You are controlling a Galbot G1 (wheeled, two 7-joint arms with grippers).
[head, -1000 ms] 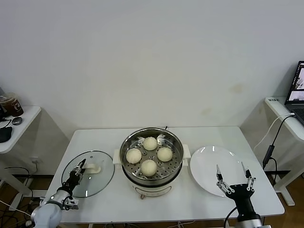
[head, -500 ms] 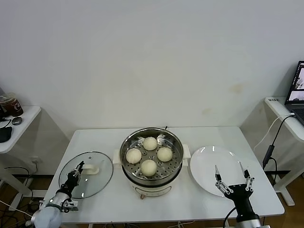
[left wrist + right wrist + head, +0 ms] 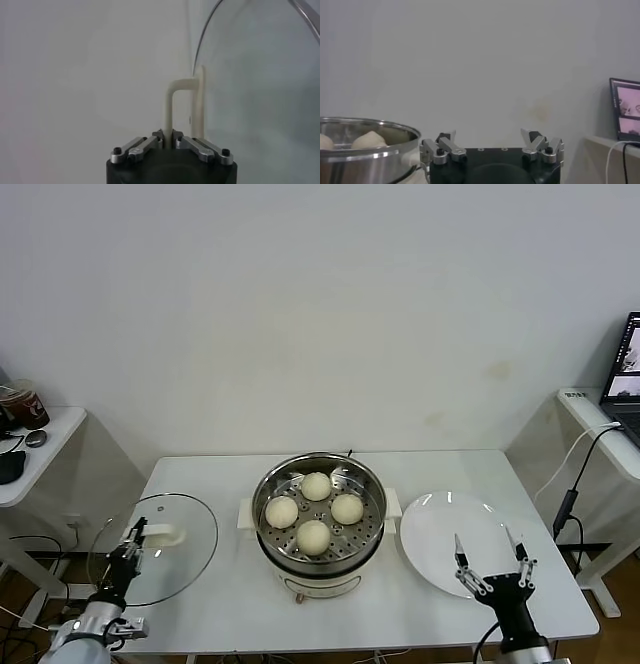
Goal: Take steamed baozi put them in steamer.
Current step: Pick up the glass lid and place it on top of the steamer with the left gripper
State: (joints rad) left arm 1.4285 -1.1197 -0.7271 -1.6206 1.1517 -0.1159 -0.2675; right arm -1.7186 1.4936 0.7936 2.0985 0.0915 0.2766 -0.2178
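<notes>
Four steamed baozi (image 3: 316, 511) sit inside the steamer (image 3: 319, 518) at the centre of the white surface (image 3: 420, 609), well apart from both tools. At the lower left of the frame, the left tool (image 3: 127, 546) is pinched on the white handle (image 3: 184, 109) of the glass lid (image 3: 155, 546). At the lower right, the right tool (image 3: 491, 558) hangs spread over the near edge of the white plate (image 3: 452, 526), touching nothing.
</notes>
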